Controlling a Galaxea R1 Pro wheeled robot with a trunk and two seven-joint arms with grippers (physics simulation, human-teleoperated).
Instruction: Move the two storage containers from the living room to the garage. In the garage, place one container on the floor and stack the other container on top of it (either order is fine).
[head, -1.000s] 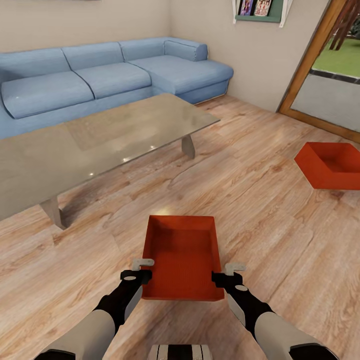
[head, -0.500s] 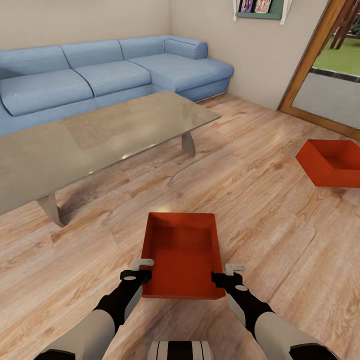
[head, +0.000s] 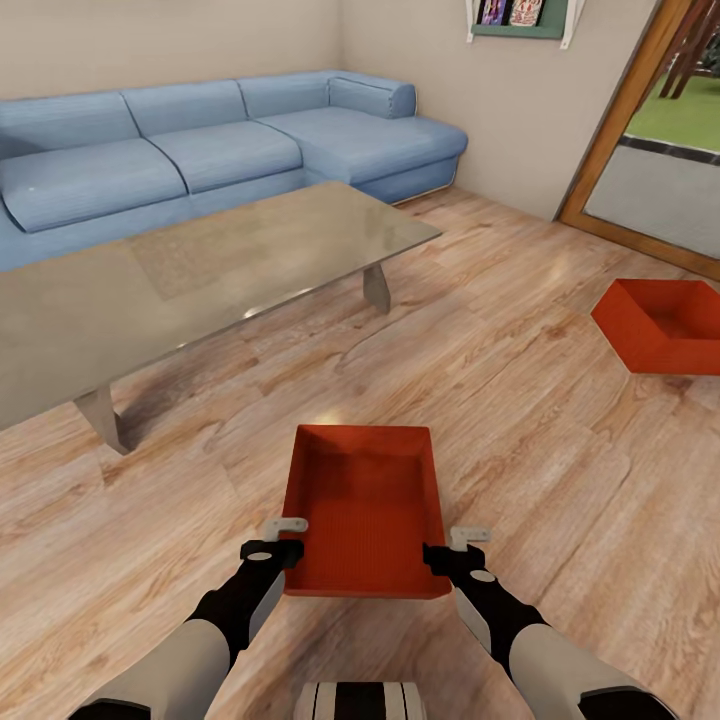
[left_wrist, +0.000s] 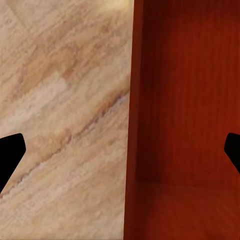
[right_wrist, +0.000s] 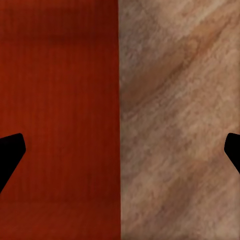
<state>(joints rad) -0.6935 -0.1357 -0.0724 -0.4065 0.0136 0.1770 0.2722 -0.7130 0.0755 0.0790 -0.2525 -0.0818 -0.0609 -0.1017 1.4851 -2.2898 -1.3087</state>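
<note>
One red-orange storage container (head: 365, 510) sits low in front of me on the light wood floor of the living room, between my two arms. My left gripper (head: 285, 535) is at its left wall and my right gripper (head: 455, 545) at its right wall. In the left wrist view the left gripper (left_wrist: 122, 155) stands open, its fingers wide apart on either side of the container's wall (left_wrist: 185, 100). The right gripper (right_wrist: 120, 155) is open the same way over the opposite wall (right_wrist: 60, 100). The second storage container (head: 665, 325) lies on the floor at the far right. The garage is out of view.
A glass coffee table (head: 200, 270) stands ahead to the left, with a blue sectional sofa (head: 200, 150) behind it along the wall. A wood-framed doorway (head: 610, 140) opens at the right behind the second container. Open plank floor lies between the two containers.
The whole picture shifted slightly a second ago, so the camera moved a little. Both grippers and the near container keep the same places relative to each other.
</note>
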